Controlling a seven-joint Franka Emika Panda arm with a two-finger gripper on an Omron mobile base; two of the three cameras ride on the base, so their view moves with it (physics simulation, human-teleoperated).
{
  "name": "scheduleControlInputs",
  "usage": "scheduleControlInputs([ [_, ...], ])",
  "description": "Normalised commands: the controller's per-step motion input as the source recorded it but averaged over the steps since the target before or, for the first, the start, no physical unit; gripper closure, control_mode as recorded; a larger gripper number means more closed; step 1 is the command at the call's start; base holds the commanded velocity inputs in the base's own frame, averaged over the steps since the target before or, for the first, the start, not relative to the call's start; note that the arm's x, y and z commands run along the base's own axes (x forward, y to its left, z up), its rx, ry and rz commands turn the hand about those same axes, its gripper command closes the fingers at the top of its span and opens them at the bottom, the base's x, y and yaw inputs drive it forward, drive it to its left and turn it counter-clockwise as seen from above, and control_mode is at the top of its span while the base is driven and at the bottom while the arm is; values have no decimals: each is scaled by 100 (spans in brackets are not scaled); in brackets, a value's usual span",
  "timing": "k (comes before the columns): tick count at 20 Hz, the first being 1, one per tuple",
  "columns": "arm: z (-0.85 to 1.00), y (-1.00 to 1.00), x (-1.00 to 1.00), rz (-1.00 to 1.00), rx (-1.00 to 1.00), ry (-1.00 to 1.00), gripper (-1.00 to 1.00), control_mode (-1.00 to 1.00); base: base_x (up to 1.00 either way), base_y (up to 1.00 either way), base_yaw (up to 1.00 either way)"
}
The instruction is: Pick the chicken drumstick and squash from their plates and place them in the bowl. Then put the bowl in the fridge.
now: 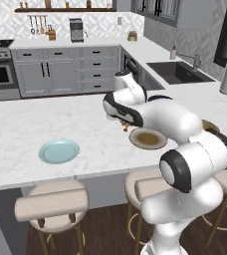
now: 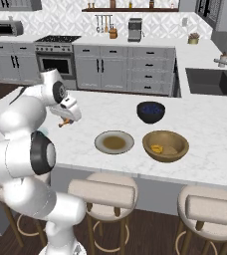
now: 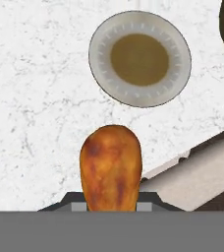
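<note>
Drumstick (image 3: 111, 167) clenched in the tool (image 2: 65, 121) (squash (image 2: 157, 148) already in): carry it right past the olive plate (image 2: 114, 142), release low over the bowl (image 2: 166, 145).

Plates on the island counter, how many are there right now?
2. The light blue plate lies alone toward the arm's left; the olive-brown plate sits next to the wooden bowl. The arm may hide others.

Two plates sit on the counter: a blue one (image 1: 58, 151) and an olive one (image 2: 114, 142). There are two bowls, wooden (image 2: 166, 146) and dark (image 2: 151, 112), one drumstick (image 3: 111, 168), one squash (image 2: 157, 148).
</note>
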Motion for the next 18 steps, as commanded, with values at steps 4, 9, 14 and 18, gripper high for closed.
scheduleControlInputs([
  [4, 9, -100, -13, -17, 0, -7, 100, -100, 0, 0, 0],
  [9, 14, -100, -2, -10, 6, -15, 100, -100, 0, 0, 0],
  [14, 0, -100, 0, -4, 5, -3, 100, -100, 0, 0, 0],
  [18, 0, -100, 0, -3, 4, 0, 100, -100, 0, 0, 0],
])
